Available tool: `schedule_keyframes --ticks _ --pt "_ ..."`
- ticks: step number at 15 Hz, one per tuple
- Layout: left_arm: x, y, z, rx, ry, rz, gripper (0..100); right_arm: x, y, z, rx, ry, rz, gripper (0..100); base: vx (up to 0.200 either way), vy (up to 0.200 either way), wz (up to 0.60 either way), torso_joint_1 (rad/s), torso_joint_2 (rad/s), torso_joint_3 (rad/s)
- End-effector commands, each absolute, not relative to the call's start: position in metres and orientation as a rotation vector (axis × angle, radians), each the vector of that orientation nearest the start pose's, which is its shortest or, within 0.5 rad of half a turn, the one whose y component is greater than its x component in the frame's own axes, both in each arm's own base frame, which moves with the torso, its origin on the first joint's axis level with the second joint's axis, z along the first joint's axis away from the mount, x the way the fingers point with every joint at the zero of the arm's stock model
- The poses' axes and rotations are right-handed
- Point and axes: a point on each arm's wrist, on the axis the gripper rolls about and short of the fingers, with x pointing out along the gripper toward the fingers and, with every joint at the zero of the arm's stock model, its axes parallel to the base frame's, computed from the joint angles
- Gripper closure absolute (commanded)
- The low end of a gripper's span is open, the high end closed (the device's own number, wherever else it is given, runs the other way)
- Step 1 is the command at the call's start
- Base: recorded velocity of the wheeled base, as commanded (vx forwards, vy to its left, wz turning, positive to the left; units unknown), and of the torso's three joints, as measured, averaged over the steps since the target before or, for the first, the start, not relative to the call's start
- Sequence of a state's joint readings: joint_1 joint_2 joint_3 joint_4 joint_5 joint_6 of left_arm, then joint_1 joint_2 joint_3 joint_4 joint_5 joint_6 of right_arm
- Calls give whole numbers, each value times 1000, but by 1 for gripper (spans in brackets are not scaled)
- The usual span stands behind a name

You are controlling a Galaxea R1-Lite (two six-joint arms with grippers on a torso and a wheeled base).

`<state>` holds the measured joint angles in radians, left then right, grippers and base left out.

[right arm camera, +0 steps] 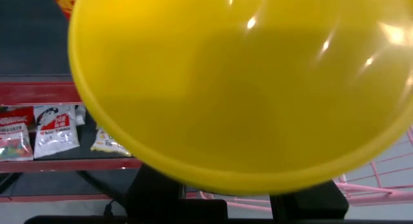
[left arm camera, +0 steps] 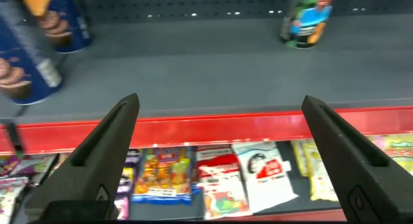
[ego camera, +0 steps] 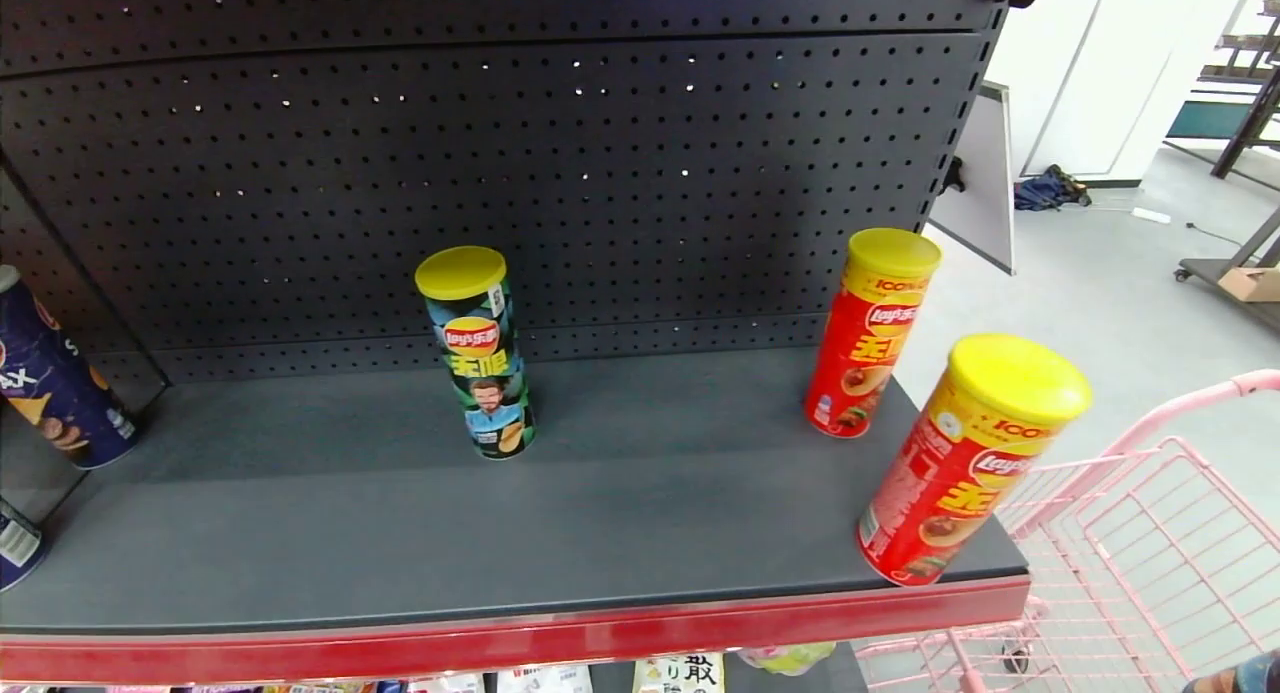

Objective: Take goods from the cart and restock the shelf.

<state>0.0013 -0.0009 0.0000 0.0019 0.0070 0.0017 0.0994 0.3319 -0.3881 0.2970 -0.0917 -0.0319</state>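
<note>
Three chip cans stand on the dark shelf (ego camera: 300,533): a green-black one (ego camera: 478,358) in the middle, a red one (ego camera: 868,338) at the back right, and a red one (ego camera: 968,463) tilted at the front right corner. My left gripper (left arm camera: 219,159) hangs open before the shelf's red front edge (left arm camera: 219,126), nothing between its fingers (left arm camera: 97,159); the green-black can (left arm camera: 306,20) is far beyond it. My right gripper (right arm camera: 235,199) sits below shelf level beside the cart, shut on a can whose yellow lid (right arm camera: 245,88) hides the rest of it.
Blue cans (ego camera: 55,383) stand at the shelf's left end. Snack bags (left arm camera: 258,175) lie on the level below. The pink cart (ego camera: 1150,533) stands to the right of the shelf. A pegboard wall (ego camera: 500,173) backs the shelf.
</note>
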Motion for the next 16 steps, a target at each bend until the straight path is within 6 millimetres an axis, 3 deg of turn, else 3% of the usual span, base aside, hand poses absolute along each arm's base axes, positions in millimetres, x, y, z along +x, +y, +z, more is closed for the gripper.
schedule_keyframes --ticks 1,14,16 --pt "-23 0 75 2 2 9 0 -13 -3 158 -55 243 12 100 0 200 0 7 7 7" --pt "-23 0 75 2 2 9 0 -14 -3 156 -57 246 12 100 0 200 0 2 3 2" --pt "-23 0 75 2 2 9 0 -15 -4 155 -57 241 13 100 0 0 0 0 0 0"
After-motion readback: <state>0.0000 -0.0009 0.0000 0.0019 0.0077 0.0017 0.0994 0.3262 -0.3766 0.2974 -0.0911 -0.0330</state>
